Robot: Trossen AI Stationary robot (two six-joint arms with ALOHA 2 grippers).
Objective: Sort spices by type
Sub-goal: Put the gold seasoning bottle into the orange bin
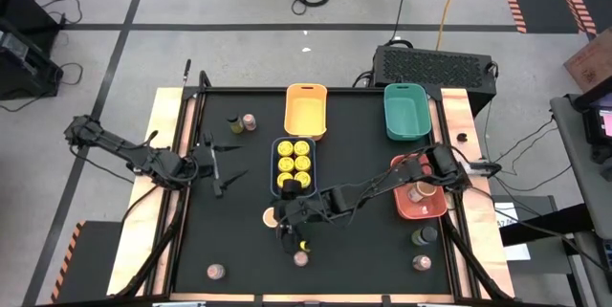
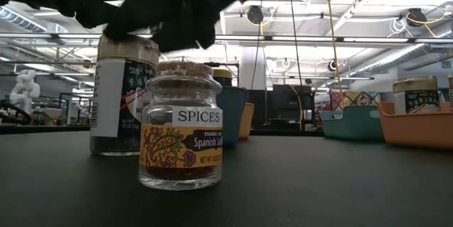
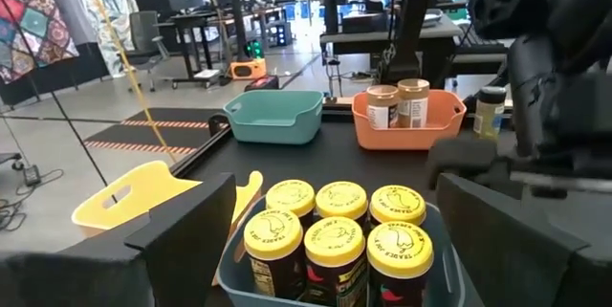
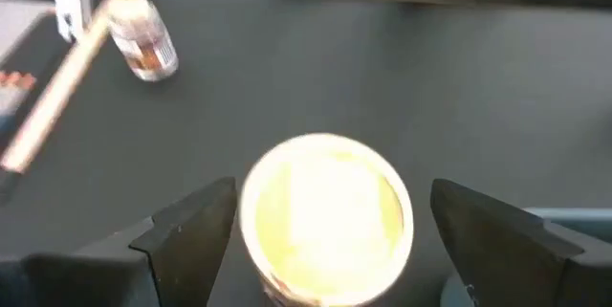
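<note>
My right gripper (image 1: 280,223) reaches across the table's middle and slants down. Its open fingers stand on either side of a wide pale-topped tub (image 4: 325,216), also seen from above (image 1: 271,217), without touching it. That tub stands upright on the black mat. My left gripper (image 1: 226,169) hangs open and level at the table's left, pointing at the blue tray (image 3: 234,269), which holds several yellow-lidded jars (image 3: 335,226). A cork-topped saffron jar (image 2: 180,135) stands near the front edge. Behind it is the tub (image 2: 122,100), under the dark gripper.
A yellow tray (image 1: 306,108) and a teal tray (image 1: 405,111) sit at the far edge. A red tray (image 1: 406,209) on the right holds two tubs. Loose jars stand at far left (image 1: 250,121), near left (image 1: 216,271) and near right (image 1: 421,263).
</note>
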